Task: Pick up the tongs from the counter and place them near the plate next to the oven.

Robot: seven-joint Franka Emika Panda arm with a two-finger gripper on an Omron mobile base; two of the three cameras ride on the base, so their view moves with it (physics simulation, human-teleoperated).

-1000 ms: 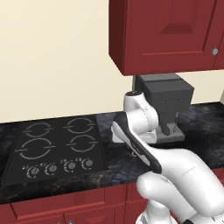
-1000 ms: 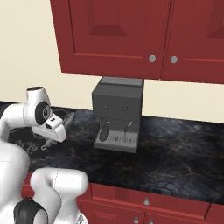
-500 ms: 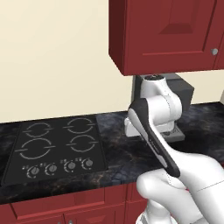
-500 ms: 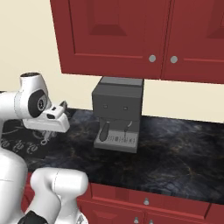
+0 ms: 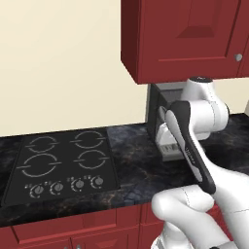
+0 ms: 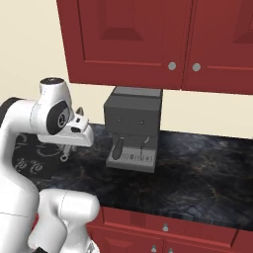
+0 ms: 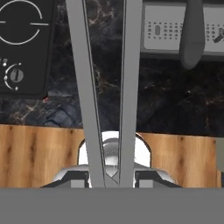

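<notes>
— Hand reads closed on the tongs from my seat: in the hand view both grey arms run up from between the fingertips, spreading slightly toward the far end.

— Where is it, relative to the surface?

— Raised above the black speckled surface, in the air just left of the grey coffee machine in the right base view. A short bit of the tongs pokes out below the hand there.

— And beneath the tongs?

— In the hand view I see dark stone, with the cooktop and one of its knobs at the upper left, and the coffee machine's silver tray at the upper right. In the left base view the cooktop lies well left of the arm, below the bare cream wall.
</notes>
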